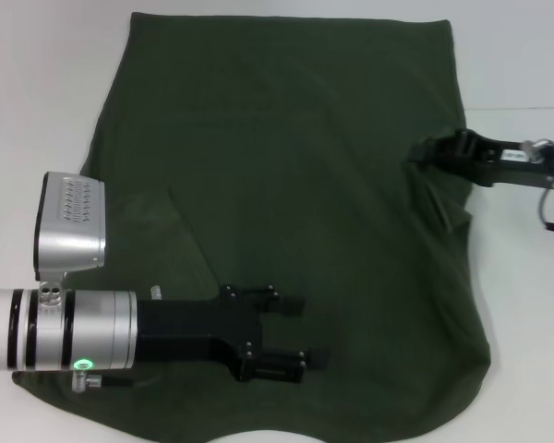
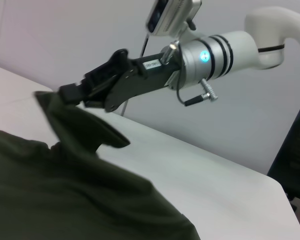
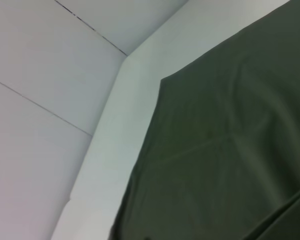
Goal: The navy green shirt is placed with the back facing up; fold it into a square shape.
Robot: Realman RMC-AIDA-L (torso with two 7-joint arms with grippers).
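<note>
The navy green shirt (image 1: 286,185) lies spread on the white table (image 1: 46,92), plain side up; no letters show. My right gripper (image 1: 423,152) is at the shirt's right edge, shut on a pinch of the fabric. The left wrist view shows that right gripper (image 2: 70,95) holding the fabric (image 2: 75,125) raised in a peak above the table. My left gripper (image 1: 297,330) hovers over the shirt's lower middle, open and empty. The right wrist view shows only shirt (image 3: 230,160), table and wall.
White table surface (image 2: 215,180) lies bare to the right of the shirt and along its far edge. A light wall (image 3: 40,75) stands behind the table. A dark chair or stand (image 2: 297,160) is beyond the table's corner.
</note>
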